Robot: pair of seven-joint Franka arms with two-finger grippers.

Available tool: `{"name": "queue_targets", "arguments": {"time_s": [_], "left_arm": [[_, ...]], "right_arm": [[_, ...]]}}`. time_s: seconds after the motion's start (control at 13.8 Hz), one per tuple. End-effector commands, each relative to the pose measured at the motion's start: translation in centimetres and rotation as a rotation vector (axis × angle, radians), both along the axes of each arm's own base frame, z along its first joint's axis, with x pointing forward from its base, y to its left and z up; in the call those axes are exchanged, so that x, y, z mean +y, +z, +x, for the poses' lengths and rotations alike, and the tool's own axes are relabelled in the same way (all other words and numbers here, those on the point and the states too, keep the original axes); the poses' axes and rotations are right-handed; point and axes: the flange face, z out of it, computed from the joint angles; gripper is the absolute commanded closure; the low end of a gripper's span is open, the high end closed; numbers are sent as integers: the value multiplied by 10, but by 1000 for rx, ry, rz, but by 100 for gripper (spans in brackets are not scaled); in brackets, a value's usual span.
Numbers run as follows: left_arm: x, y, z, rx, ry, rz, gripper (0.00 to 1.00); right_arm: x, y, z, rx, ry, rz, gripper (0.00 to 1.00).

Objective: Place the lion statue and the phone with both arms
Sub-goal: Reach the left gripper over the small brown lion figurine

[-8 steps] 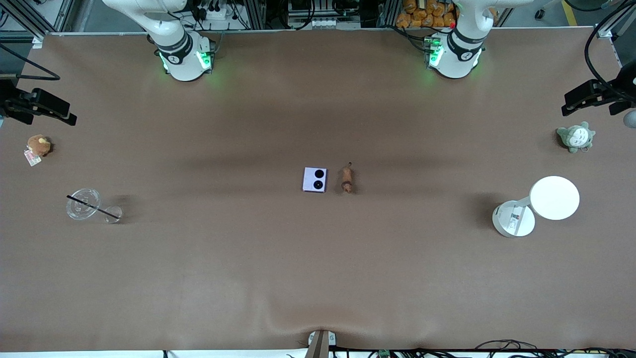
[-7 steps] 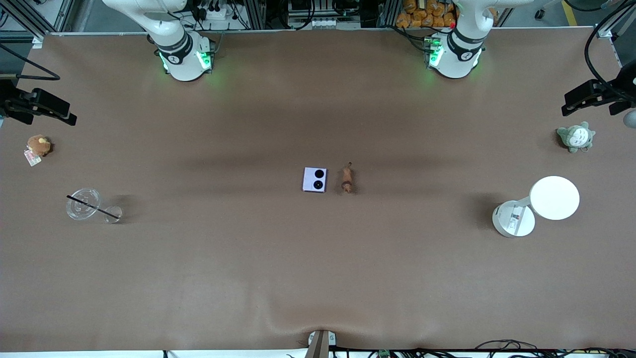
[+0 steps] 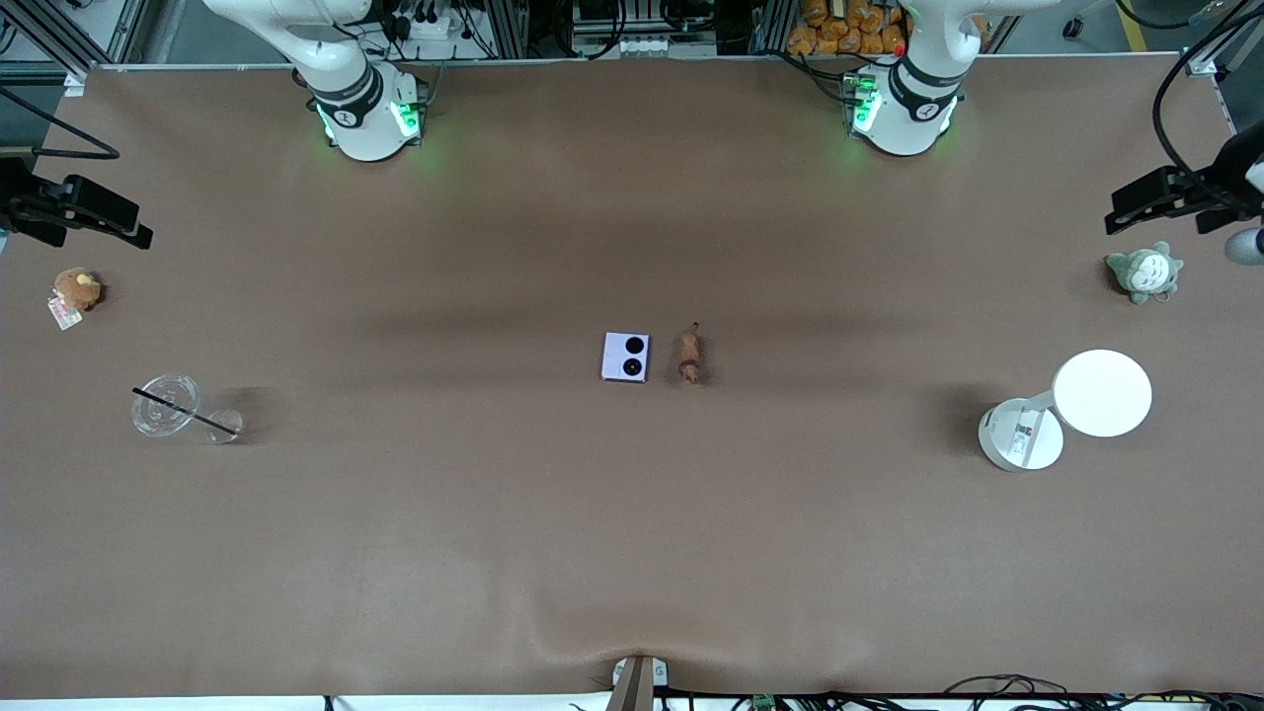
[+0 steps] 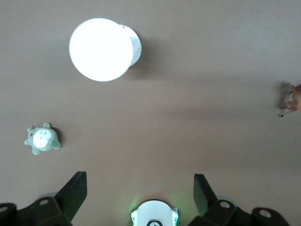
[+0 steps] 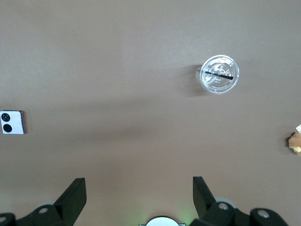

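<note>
At mid-worktop (image 3: pixel 632 553) lies the phone (image 3: pixel 626 356), flat, with the lion statue (image 3: pixel 689 357) just beside it toward the left arm's end, apart from it. Both arms wait high at the worktop's ends. The left pincer (image 4: pixel 140 188) hangs wide and empty near the grey plush toy (image 3: pixel 1144 272) and white desk lamp (image 3: pixel 1071 407); the right pincer (image 5: pixel 139 190), also wide and empty, near the brown plush toy (image 3: pixel 75 289) and clear lidded cup (image 3: pixel 166 404).

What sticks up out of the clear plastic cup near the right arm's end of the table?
A thin black straw sticks up through the lid of the clear cup. Through the lid only clear plastic shows; any contents cannot be told.
</note>
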Motion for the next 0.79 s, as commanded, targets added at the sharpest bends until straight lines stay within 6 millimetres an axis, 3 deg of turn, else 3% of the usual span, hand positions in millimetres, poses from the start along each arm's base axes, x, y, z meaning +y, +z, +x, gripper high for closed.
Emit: {"name": "queue_targets", "arguments": {"time_s": [0.0,0.22,0.29,0.72], "left_arm": [[-2,-33,2,68,11,-24,0],[-21,-67,14,56,16,-43,0],[-40,-80,19,76,-13,-31,0],[-108,-171,66,54,-66,-34,0]], "right_arm": [[-1,3,-6,0,-5,1,0],[-2,3,-6,2,-7,1,0],[-2,3,-6,2,-7,1,0],[-2,0,-5,8,-7,1,0]]}}
